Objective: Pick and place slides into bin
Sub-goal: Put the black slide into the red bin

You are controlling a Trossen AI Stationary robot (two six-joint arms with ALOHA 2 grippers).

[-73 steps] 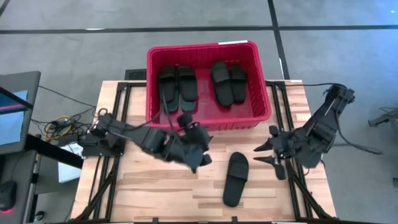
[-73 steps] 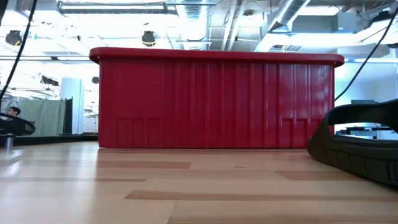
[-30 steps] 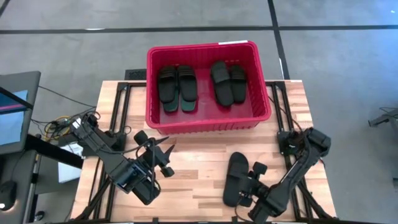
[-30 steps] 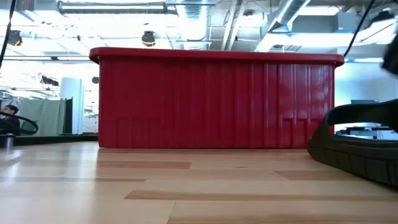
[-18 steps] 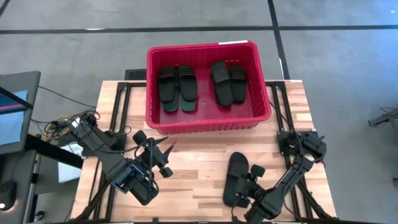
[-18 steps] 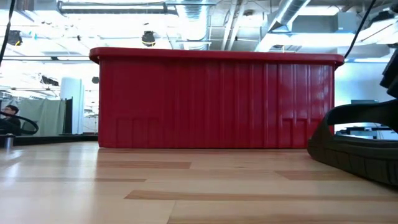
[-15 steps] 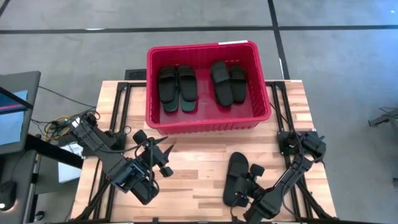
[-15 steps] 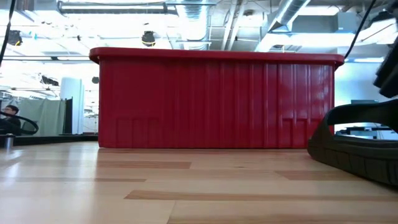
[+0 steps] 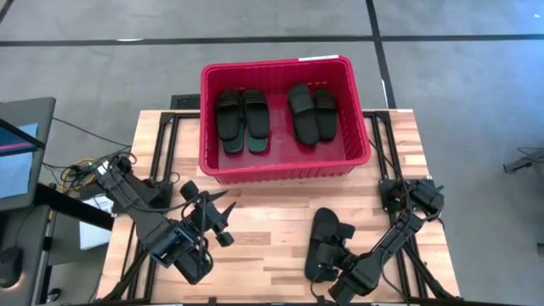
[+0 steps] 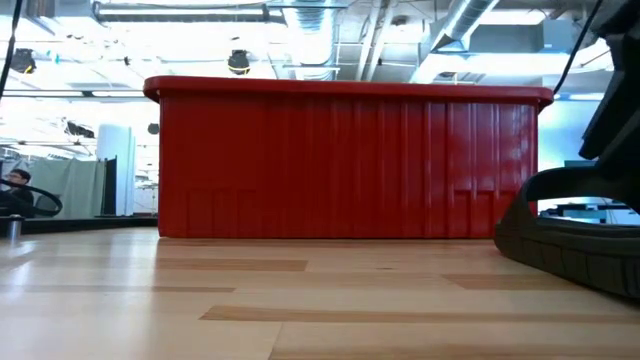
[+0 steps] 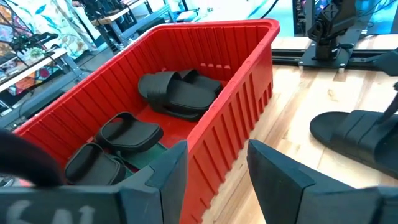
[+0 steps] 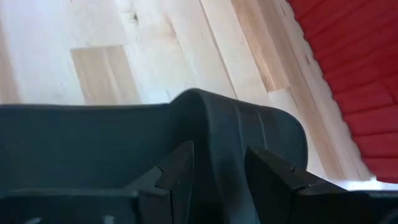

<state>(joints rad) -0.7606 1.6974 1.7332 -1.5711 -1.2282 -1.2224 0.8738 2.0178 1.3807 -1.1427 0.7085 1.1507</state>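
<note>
Red bin (image 9: 280, 166) at the table's far edge, four black slides (image 9: 274, 116) inside. Near side of the bin: one black slide (image 9: 323, 244) flat on the table. Right gripper (image 9: 338, 247) straddling that slide, fingers apart. Left gripper (image 9: 219, 218) nearby, fingers apart, empty.

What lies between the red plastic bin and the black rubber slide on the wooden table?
Only bare wooden table lies between the red plastic bin and the black rubber slide; the high view shows this.
</note>
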